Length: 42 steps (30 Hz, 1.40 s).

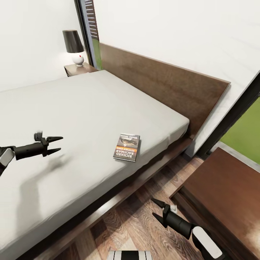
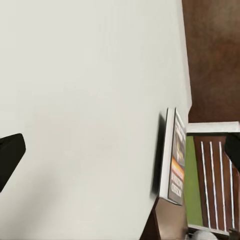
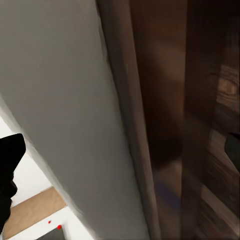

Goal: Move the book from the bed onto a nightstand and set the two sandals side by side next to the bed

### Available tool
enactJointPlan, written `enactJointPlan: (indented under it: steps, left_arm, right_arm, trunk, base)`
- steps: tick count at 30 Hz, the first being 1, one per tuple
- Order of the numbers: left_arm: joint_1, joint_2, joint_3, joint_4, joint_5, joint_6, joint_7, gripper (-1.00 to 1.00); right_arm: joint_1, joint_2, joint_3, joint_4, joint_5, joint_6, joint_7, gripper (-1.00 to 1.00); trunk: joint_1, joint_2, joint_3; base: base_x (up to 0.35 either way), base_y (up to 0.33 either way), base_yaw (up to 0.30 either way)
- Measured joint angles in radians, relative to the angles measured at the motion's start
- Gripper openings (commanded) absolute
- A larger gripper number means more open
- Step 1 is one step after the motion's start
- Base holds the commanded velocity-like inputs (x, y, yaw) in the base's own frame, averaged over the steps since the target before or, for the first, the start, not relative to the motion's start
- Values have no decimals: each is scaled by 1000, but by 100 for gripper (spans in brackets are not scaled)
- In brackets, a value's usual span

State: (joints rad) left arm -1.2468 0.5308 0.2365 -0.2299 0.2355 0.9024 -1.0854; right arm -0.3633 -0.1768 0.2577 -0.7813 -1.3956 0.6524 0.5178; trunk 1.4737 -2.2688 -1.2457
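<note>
Dark paperback with orange band (image 1: 126,147) lay flat near the grey mattress (image 1: 83,108) edge. Left gripper (image 1: 54,144) hovered empty, jaws apart, well short; right gripper (image 1: 156,208) open over wood-plank floor (image 1: 133,224). Risk: nudging the thin book off the edge.

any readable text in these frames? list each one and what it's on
"RICHARD BACHMAN": large white letters on the cover of the book, which lies flat on the bed near its edge, seen upside down in the head view.
Orange band on the same cover: small lettering, too blurred to read.
Top of the cover: a faint line of print, too small to read.
Left wrist view: the cover shows edge-on, its print unreadable.
</note>
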Motion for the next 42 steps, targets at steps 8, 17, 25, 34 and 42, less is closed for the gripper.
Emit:
enactJointPlan:
  steps: [8, 17, 25, 34, 42]
  left_arm:
    - [0, -45, 0, -45, -12, 1, 45, 100]
    - [0, -96, 1, -95, -10, 2, 96, 100]
    - [0, -141, 1, -140, 3, 3, 141, 100]
    - [0, -192, 0, -191, 15, 4, 192, 100]
    - [0, -239, 2, -704, 19, 3, 845, 100]
  right_arm:
    - [2, -1, 3, 4, 1, -2, 0, 100]
    - [2, -2, 3, 4, 1, -4, 0, 100]
    - [2, -2, 3, 5, 1, -5, 0, 100]
    - [2, -2, 2, 4, 1, -6, 0, 100]
    - [2, -3, 2, 5, 1, -6, 0, 100]
  trunk:
    - [0, 0, 0]
    - [0, 0, 0]
    - [0, 0, 0]
    - [0, 0, 0]
    - [0, 0, 0]
  base:
    - [0, 0, 0]
    - [0, 0, 0]
    - [0, 0, 0]
    - [0, 0, 0]
    - [0, 0, 0]
